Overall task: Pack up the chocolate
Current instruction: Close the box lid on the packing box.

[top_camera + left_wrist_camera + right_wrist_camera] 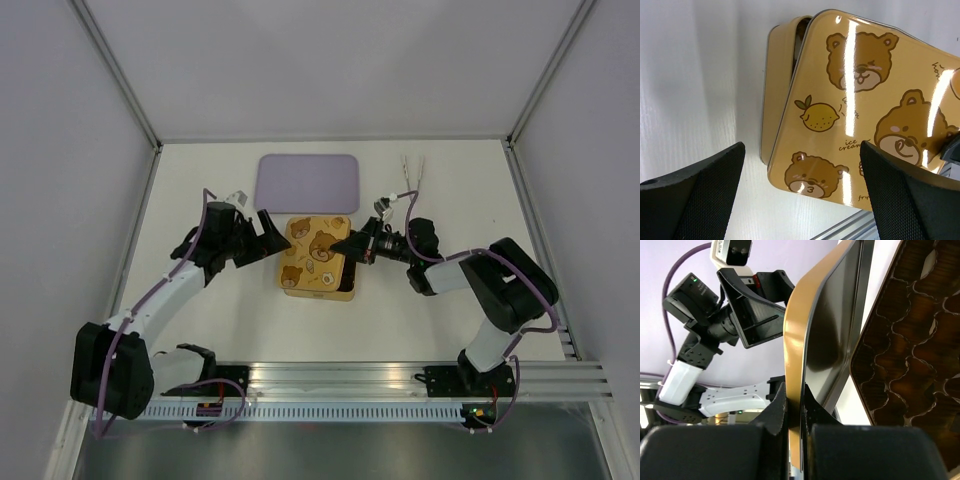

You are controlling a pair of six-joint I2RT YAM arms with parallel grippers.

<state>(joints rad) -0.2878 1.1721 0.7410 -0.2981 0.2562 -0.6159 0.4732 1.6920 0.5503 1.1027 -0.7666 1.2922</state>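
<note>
Clamping the right rim of the bear-printed lid [865,115], the right gripper [795,405] is clenched on it, holding that side raised and askew over the gold tin [777,90] at mid-table. The left gripper [268,233] is released, fingers spread just beside the lid's left edge. The chocolate [929,267] lies in the tin's cells beneath; one pale piece shows, the dark ones are hard to tell. Seating the lid likely turns on that skew, which faces the free left arm
</note>
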